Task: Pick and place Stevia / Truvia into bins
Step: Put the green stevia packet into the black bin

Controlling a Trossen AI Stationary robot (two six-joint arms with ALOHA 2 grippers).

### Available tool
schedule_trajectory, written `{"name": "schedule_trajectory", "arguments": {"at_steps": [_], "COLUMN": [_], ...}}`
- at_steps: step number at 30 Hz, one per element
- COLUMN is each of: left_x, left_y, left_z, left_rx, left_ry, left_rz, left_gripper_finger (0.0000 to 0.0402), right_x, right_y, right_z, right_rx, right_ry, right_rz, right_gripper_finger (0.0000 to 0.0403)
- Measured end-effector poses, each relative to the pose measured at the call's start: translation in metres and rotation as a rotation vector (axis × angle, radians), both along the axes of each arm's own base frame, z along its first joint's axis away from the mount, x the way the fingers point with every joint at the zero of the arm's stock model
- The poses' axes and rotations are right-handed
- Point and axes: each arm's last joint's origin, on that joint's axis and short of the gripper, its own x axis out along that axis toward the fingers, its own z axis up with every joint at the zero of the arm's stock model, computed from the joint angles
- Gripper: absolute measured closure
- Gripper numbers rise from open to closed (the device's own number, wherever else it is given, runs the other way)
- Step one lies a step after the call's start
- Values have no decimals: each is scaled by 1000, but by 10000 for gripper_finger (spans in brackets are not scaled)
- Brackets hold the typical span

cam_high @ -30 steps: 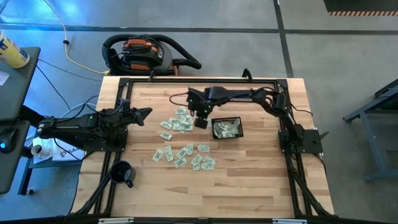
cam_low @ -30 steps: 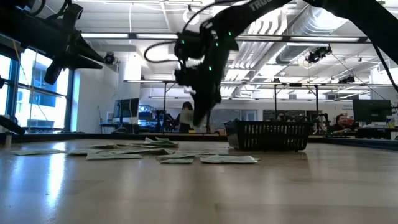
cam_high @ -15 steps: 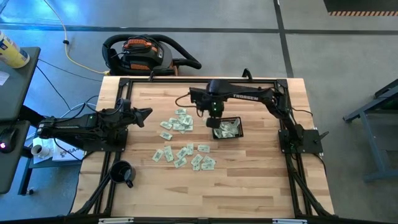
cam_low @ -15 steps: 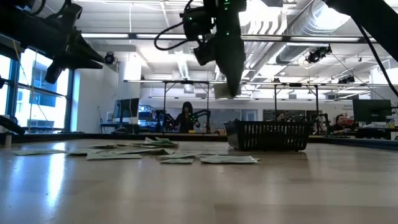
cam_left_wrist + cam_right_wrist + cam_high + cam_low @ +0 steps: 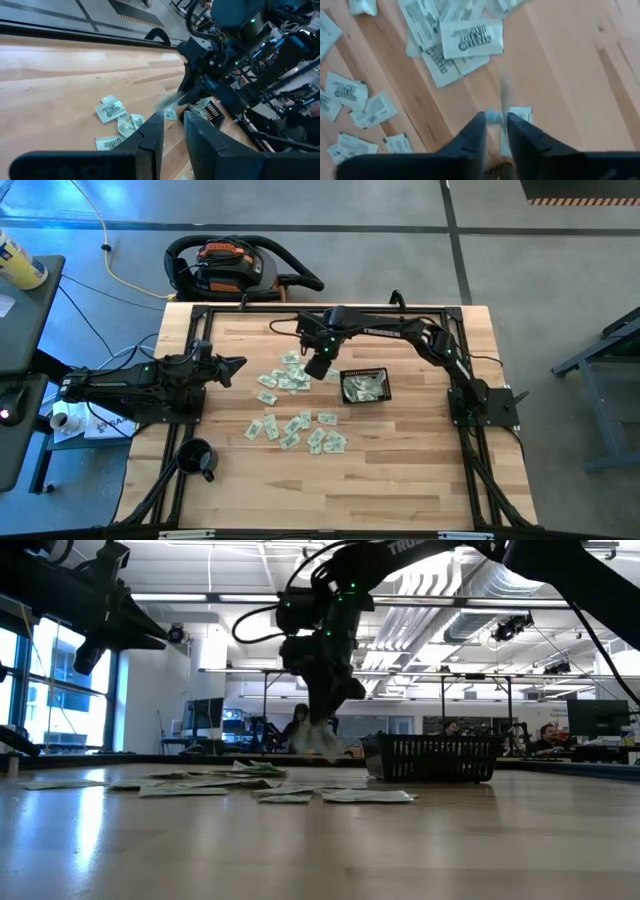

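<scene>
At the left side of the table (image 5: 400, 480) the left gripper (image 5: 238, 362) waits above the wood, its fingers a little apart and holding nothing. Many Stevia sachets (image 5: 290, 425) lie scattered in the middle of the table. Above the upper group of them hangs the right gripper (image 5: 316, 368); a blurred sachet (image 5: 506, 95) shows edge-on at its fingertips, and I cannot tell if the fingers clamp it. To the right stands the black basket (image 5: 364, 386), with sachets inside.
</scene>
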Motion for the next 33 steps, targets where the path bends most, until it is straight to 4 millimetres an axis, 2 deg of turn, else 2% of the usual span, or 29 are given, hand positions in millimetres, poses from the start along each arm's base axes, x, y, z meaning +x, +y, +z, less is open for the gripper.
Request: {"name": "schedule_trajectory", "arguments": {"at_steps": [3,8,13,21,24,29,33], "left_x": [0,0,0,-1,-1,-1,-1], "left_y": [0,0,0,1,1,1,2], "left_z": [0,0,0,0,0,0,0], "left_rx": [-3,-16,-13,-9,-9,-12,-6], "left_ry": [-1,-10,-10,-11,-12,-14,-14], "left_rz": [-1,12,23,49,49,51,72], "left_gripper_finger": [291,291,291,291,291,291,291], "right_x": [-1,-5,-5,10,11,12,13], "right_y": [0,-2,-3,-7,-8,-11,-18], "right_z": [0,2,-10,-52,-63,-66,-66], "right_rx": [-23,-184,-206,-252,-260,-255,-242], "right_ry": [15,81,132,140,164,157,115], "right_rz": [7,63,219,488,530,521,479], "right_gripper_finger": [277,196,154,159,164,191,243]}}
